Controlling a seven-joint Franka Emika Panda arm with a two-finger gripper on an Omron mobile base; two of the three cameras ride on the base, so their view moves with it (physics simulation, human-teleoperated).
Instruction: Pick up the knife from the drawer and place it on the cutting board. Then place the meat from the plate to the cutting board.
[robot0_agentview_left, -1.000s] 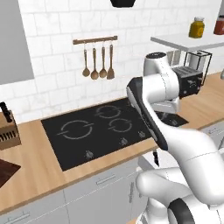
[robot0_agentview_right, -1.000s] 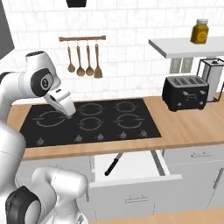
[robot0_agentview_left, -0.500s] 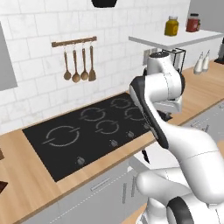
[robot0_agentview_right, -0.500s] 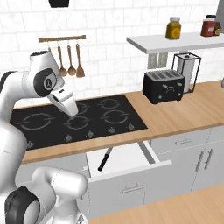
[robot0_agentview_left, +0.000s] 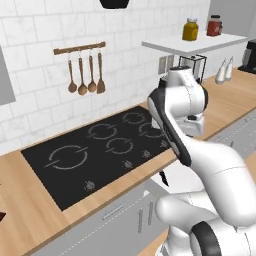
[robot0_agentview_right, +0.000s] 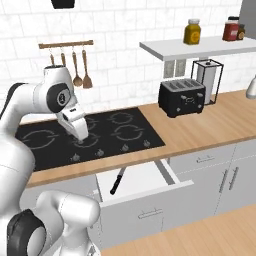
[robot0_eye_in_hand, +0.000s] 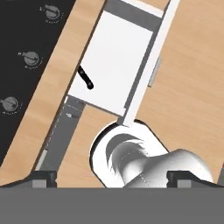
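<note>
Reaching for the knife (robot0_agentview_right: 118, 180) had not begun at this point; the step in hand was the first one, fetching it from the drawer (robot0_agentview_right: 145, 192). The drawer stood pulled out below the counter edge, just in front of the black cooktop (robot0_agentview_right: 85, 136), white interior exposed. The knife lay on the drawer floor toward the side nearer the robot, slanted, apart from the drawer walls. In the hand view it showed as a short dark sliver (robot0_eye_in_hand: 85, 78) near the drawer's cooktop-side edge.

The gripper (robot0_eye_in_hand: 111, 175) hung well above the drawer, looking down into it, fingers spread wide with nothing between them.

Judgement: next move called for lowering the hand into the drawer, turning the wrist so the fingers straddle the handle across its narrow width, then closing. Risk: the thin, flat knife could slip, and the drawer walls left limited room. Cutting board, plate and meat could not be located from these views.
</note>
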